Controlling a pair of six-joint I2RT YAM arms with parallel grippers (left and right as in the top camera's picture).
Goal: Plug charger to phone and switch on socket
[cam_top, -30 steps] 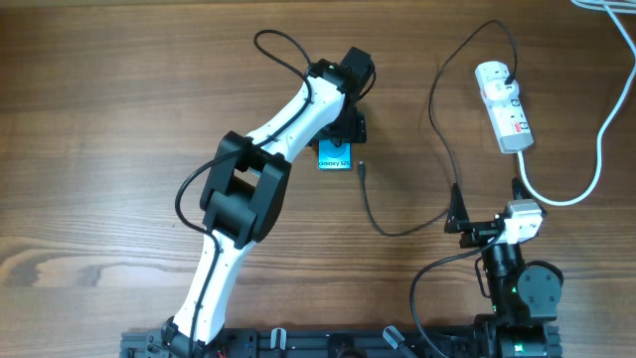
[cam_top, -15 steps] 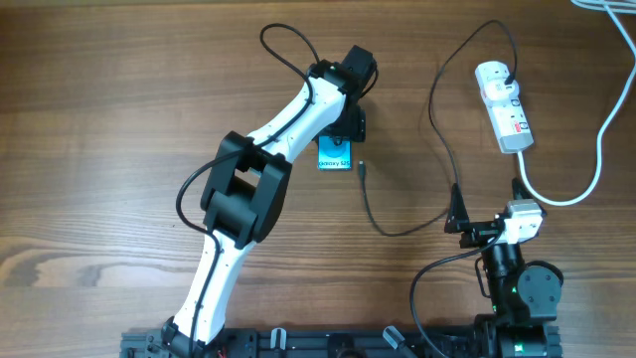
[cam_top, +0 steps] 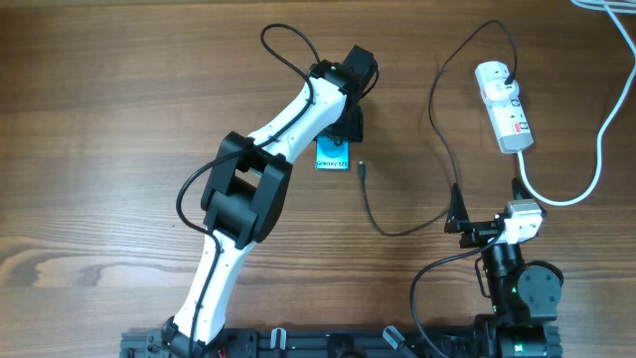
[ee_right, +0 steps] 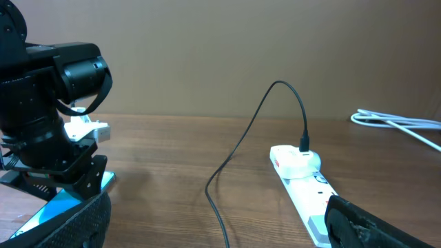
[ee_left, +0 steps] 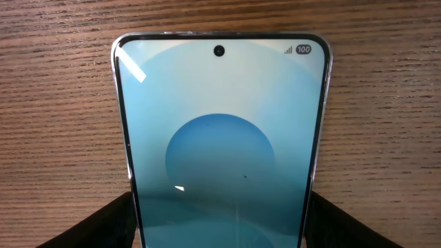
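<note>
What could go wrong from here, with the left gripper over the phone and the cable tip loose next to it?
The left gripper straddles the phone, which lies flat on the table; its fingers flank only thin edges, so the phone might slip or skid. The charger's connector tip lies loose beside the phone, so a skidding phone could knock it away. The cable runs close past the open right gripper and could snag.

Wooden bench under a plain wall
Brown, wood-grained bench (cam_top: 99, 99) fills the overhead frame; a bare tan wall (ee_right: 207, 48) spans the upper half of the right wrist view.
</note>
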